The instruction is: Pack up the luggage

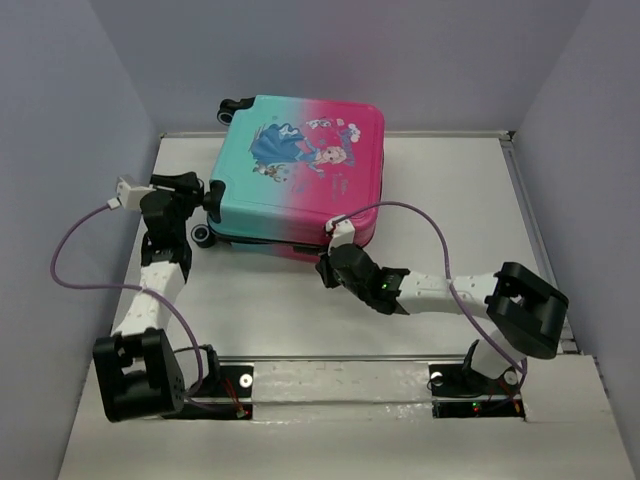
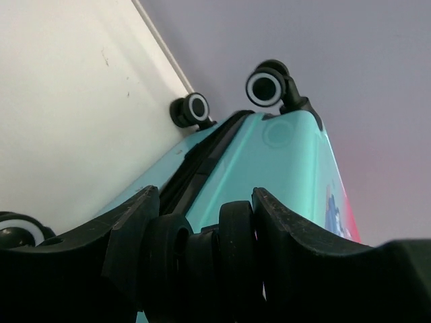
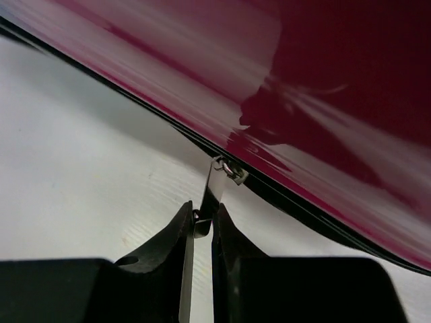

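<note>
While the pink-to-teal hard-shell suitcase (image 1: 300, 170) lies flat far back on the white table (image 1: 450, 200), the left gripper (image 2: 205, 198) clamps its black caster wheel (image 2: 195, 259), seemingly bracing it, as the right gripper (image 3: 202, 212) pinches the metal zipper pull (image 3: 214, 185) to draw it.

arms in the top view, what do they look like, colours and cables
Left arm and right arm: white links, black joints, boxy black shoulder blocks. A purple cable loops along each. The left tool and right tool are black, each with two tapered fingers.
</note>
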Motion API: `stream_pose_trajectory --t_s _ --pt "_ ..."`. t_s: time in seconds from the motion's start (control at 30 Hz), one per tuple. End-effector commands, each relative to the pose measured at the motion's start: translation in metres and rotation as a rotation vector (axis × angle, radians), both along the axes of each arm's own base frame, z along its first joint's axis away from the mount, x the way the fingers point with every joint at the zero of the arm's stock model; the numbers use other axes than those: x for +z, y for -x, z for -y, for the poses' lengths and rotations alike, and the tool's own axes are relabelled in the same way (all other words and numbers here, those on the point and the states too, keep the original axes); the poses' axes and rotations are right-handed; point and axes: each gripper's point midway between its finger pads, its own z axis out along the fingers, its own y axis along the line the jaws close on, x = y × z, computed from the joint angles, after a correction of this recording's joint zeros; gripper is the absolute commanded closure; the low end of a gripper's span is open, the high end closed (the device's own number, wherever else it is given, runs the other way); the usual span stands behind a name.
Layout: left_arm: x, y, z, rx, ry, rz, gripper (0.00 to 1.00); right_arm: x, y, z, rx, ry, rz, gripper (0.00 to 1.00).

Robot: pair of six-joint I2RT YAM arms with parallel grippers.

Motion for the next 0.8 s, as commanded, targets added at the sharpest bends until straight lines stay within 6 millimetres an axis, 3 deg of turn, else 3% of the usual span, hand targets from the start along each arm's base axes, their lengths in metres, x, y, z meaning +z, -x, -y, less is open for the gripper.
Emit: stream_pose_trajectory --t_s 0.0,0.03,0.13,0.17,0.2,0.23,0.27,0.37,0.43,0.47,0.5,0.53,0.57,0.6,0.63,0.77 --pt "-0.007 0.092 0.168 -0.701 0.072 -0.040 0.94 0.042 0.030 -0.076 0.304 -0.129 0.042 0.93" --pt "-0.003 0.098 0.172 -0.717 0.074 -0.029 0.94 0.047 0.030 -0.073 0.308 -0.118 0.058 0.93" --pt "0.015 0.106 0.167 -0.719 0.046 -0.014 0.94 0.045 0.032 -0.039 0.249 -0.071 0.079 0.93" --pt "0.022 0.109 0.169 -0.732 0.059 0.001 0.94 0.069 0.035 -0.028 0.241 -0.107 0.118 0.93" --pt "0.034 0.113 0.175 -0.756 0.093 0.030 0.94 0.060 0.028 -0.006 0.218 -0.066 0.103 0.93" --pt "0.039 0.116 0.180 -0.766 0.108 0.045 0.94 0.065 0.024 0.007 0.207 -0.071 0.099 0.93" --pt "0.048 0.122 0.191 -0.782 0.116 0.080 0.94 0.087 0.015 0.029 0.199 -0.115 0.114 0.93" --pt "0.060 0.134 0.220 -0.831 0.147 0.112 0.94 0.108 0.017 0.052 0.203 -0.129 0.142 0.93" --pt "0.060 0.145 0.247 -0.879 0.148 0.114 0.94 0.103 0.024 0.045 0.244 -0.144 0.108 0.93" --pt "0.052 0.142 0.255 -0.887 0.131 0.092 0.94 0.101 0.035 0.031 0.293 -0.220 0.065 0.93" --pt "0.047 0.140 0.259 -0.885 0.121 0.081 0.94 0.085 0.058 0.008 0.364 -0.228 0.024 0.93" --pt "0.041 0.139 0.261 -0.885 0.118 0.074 0.94 0.078 0.053 0.002 0.351 -0.241 0.019 0.93" --pt "0.037 0.138 0.263 -0.889 0.120 0.071 0.94 0.072 0.083 -0.023 0.432 -0.245 0.007 0.93" --pt "0.027 0.134 0.264 -0.884 0.104 0.056 0.94 0.084 0.088 -0.044 0.447 -0.273 0.024 0.93" --pt "0.021 0.132 0.263 -0.879 0.094 0.044 0.94 0.059 0.107 -0.067 0.503 -0.229 -0.020 0.93" --pt "0.012 0.134 0.263 -0.906 0.047 0.022 0.94 0.035 0.116 -0.093 0.555 -0.188 -0.038 0.93"
